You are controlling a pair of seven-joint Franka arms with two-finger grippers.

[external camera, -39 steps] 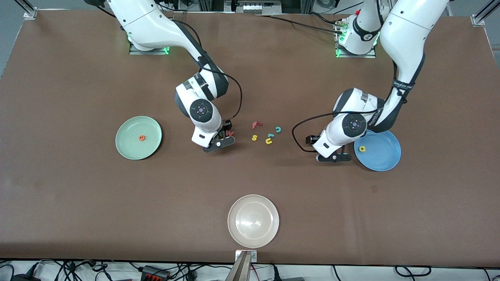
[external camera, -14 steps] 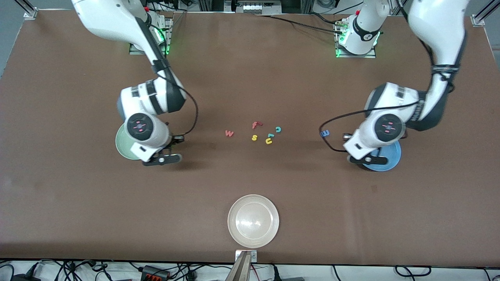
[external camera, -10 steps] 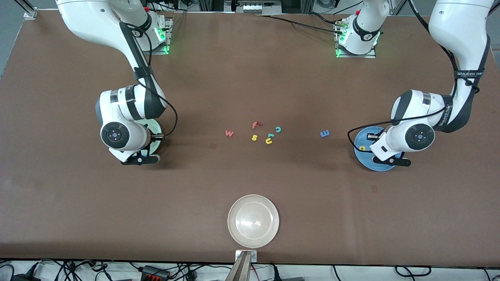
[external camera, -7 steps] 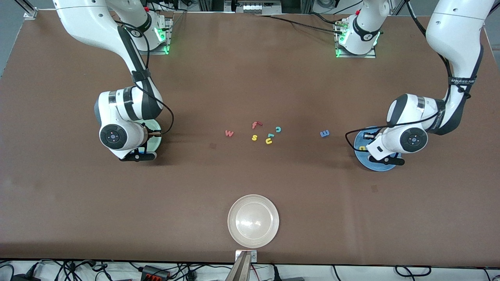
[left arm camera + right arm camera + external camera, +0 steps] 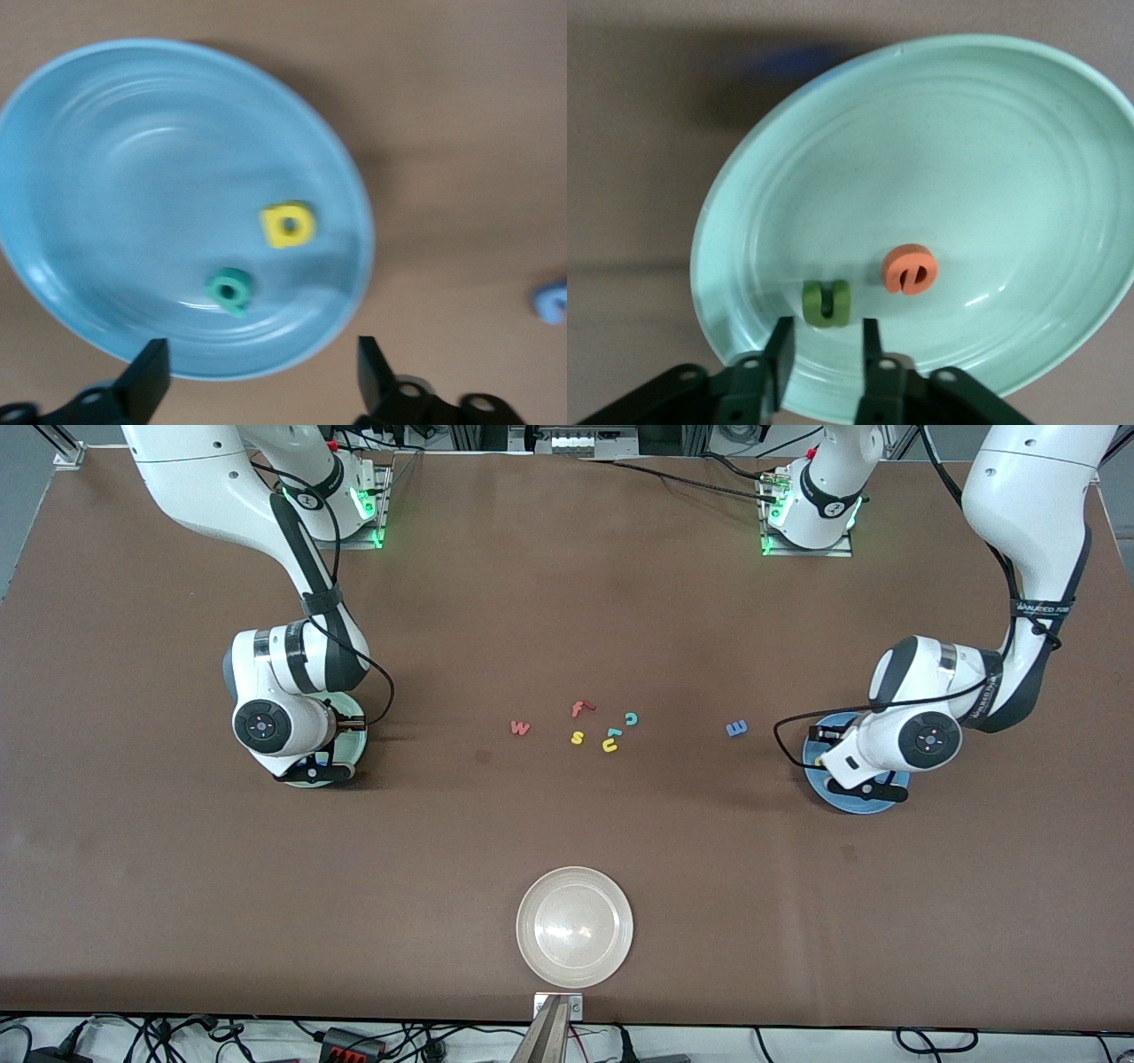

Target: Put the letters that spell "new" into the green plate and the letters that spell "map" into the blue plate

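Note:
The green plate [image 5: 353,752] lies under my right gripper [image 5: 315,772]; in the right wrist view the green plate [image 5: 992,159] holds an orange e [image 5: 910,268] and a green n [image 5: 826,302]. My right gripper [image 5: 825,347] hangs open just off the n, not touching it. My left gripper [image 5: 873,788] is over the blue plate [image 5: 846,802]. That blue plate [image 5: 106,159] holds a yellow a [image 5: 288,225] and a teal p [image 5: 230,289], and the left gripper [image 5: 261,385] stands wide open above its rim. The pinkish-red w [image 5: 520,728] and blue m [image 5: 736,728] lie on the table.
A red f [image 5: 580,708], yellow s [image 5: 577,737], yellow u [image 5: 609,746] and teal c [image 5: 631,718] cluster mid-table between the plates. A cream-white plate [image 5: 575,926] sits near the front camera's edge.
Both arms swung outward from mid-table to their plates. The left gripper opened wide over the blue plate and the right gripper opened over the green plate; the n and p now lie in them.

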